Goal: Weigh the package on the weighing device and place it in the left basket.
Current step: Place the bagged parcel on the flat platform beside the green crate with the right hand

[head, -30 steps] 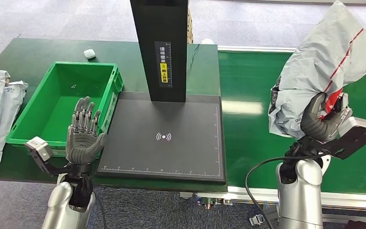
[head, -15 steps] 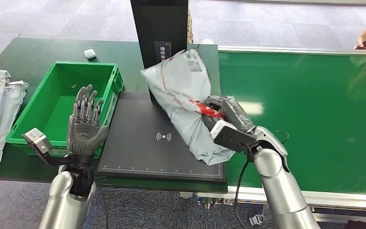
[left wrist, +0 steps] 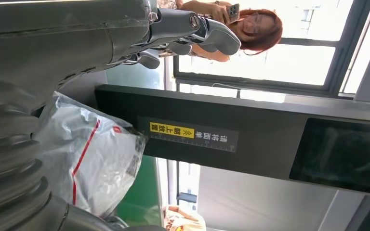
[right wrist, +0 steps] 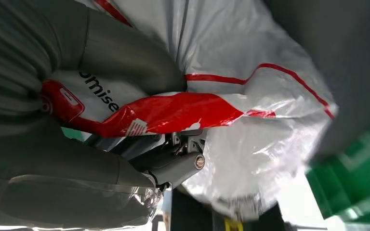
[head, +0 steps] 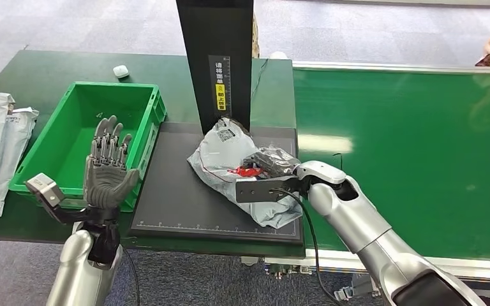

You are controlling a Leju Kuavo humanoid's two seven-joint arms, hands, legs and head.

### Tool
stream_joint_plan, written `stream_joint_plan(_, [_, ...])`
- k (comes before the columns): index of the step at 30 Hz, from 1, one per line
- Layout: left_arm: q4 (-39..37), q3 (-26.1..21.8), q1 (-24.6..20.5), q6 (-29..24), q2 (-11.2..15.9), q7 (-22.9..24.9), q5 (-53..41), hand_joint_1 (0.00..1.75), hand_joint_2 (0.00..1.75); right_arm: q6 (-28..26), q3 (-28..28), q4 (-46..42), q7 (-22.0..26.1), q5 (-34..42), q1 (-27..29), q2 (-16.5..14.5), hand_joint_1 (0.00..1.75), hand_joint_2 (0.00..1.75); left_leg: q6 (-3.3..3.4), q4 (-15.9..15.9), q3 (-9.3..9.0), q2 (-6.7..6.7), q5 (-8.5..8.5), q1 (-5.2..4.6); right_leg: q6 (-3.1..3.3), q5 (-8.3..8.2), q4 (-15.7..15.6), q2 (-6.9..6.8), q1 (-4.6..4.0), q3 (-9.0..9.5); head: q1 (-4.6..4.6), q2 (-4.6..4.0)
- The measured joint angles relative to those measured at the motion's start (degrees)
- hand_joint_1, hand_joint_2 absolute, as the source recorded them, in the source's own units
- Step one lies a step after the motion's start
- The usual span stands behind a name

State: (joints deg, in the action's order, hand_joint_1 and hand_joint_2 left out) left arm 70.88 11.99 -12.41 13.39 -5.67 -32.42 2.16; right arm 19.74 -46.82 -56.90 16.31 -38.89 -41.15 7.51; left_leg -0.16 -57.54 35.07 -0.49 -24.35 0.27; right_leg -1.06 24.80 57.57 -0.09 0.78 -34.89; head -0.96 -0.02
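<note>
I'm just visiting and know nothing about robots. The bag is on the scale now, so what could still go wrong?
1. The right hand grips the bag, so its push or pull could skew the reading on the scale.
2. The bag sits close against the black post and may lean on it, which would also skew the weight.
3. The bag is soft and crumpled, so it could slip from the fingers on the way across to the basket by the left hand.

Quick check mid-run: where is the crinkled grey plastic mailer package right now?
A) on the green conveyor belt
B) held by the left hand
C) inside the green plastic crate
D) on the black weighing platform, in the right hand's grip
D: the crinkled grey plastic mailer package lies on the black weighing platform, the right hand holding it.
</note>
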Motion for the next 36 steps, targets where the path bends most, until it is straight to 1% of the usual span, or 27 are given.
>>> stream_joint_plan(4, [0.0,-0.1,0.1,-0.1,0.1,-0.1,0.0,0.00,1.75,-0.1,-3.0,3.7,-0.4,-0.4,-1.9,0.2,1.75,1.75,0.00,0.0,-0.02,0.02,0.00,0.00,0.00,0.00,0.0,0.03,-0.01,0.00,0.01,0.00])
stream_joint_plan(8, [0.0,-0.2,0.1,-0.2,0.2,-0.1,0.0,0.00,1.75,-0.1,-4.4,5.6,-0.5,-0.6,-3.1,0.3,1.75,1.75,0.00,0.0,-0.03,0.02,0.00,0.00,0.00,0.00,0.0,0.04,-0.01,0.00,0.00,0.00])
stream_joint_plan(12, [0.0,-0.2,0.0,-0.5,0.2,0.2,0.0,0.00,1.75,0.7,-6.0,7.5,-2.8,-1.6,-4.4,0.2,1.73,1.75,0.00,0.0,-0.05,0.03,0.00,0.00,0.00,0.00,0.0,0.04,-0.01,0.01,0.01,0.00])
stream_joint_plan(13, [-0.1,-0.2,-0.1,-0.7,0.2,0.4,0.0,0.00,1.75,0.7,-6.5,8.2,-3.4,-1.7,-4.7,0.2,1.34,1.75,0.00,0.0,-0.07,0.03,0.00,0.00,0.00,0.00,0.0,0.04,-0.01,0.02,0.00,0.00])
stream_joint_plan(16, [-0.4,-0.1,-0.7,-1.0,0.2,0.7,0.0,0.00,1.75,-1.5,-7.8,10.1,-3.6,-0.9,-5.1,0.2,0.05,1.75,0.00,0.0,-0.14,0.03,0.00,0.00,0.00,-0.01,0.0,0.04,-0.01,0.08,0.00,0.00])
stream_joint_plan(17, [-0.6,0.0,-1.0,-1.1,0.2,0.8,0.1,0.00,1.75,-2.9,-7.9,10.4,-3.5,-0.4,-5.0,0.2,0.00,1.75,0.00,0.0,-0.15,0.04,0.00,0.00,0.00,-0.01,0.0,0.05,0.00,0.09,0.00,0.00])
stream_joint_plan(21, [-0.7,0.5,-1.1,-1.1,0.2,0.8,0.3,0.00,1.75,-9.7,-7.8,9.6,-2.6,0.8,-4.0,0.7,0.00,1.75,0.00,0.0,-0.18,0.09,0.00,0.00,0.00,-0.02,0.0,0.10,0.00,0.11,0.01,0.00])
stream_joint_plan(25, [-1.0,1.2,-1.3,-1.0,0.2,0.4,0.6,0.00,1.75,-16.2,-5.3,5.0,2.7,4.3,-1.3,1.1,0.00,1.75,0.00,0.0,-0.16,0.09,0.00,0.00,0.01,-0.02,0.0,0.10,0.00,0.09,0.00,0.00])
stream_joint_plan(27, [-1.3,1.6,-1.6,-1.0,0.2,0.3,0.7,0.00,1.75,-17.7,-3.7,2.8,3.9,5.3,-0.2,1.1,0.00,1.75,0.00,0.0,-0.15,0.09,0.00,0.00,0.01,-0.01,0.0,0.10,-0.01,0.08,-0.01,0.00])
stream_joint_plan(36, [-2.1,2.4,-1.9,-1.1,0.2,-0.5,1.0,0.00,1.75,-20.2,2.2,-4.2,5.4,7.7,3.5,1.1,0.00,1.75,-0.02,0.0,-0.13,0.09,-0.02,0.00,0.01,-0.01,0.0,0.10,0.00,0.07,0.00,0.00])
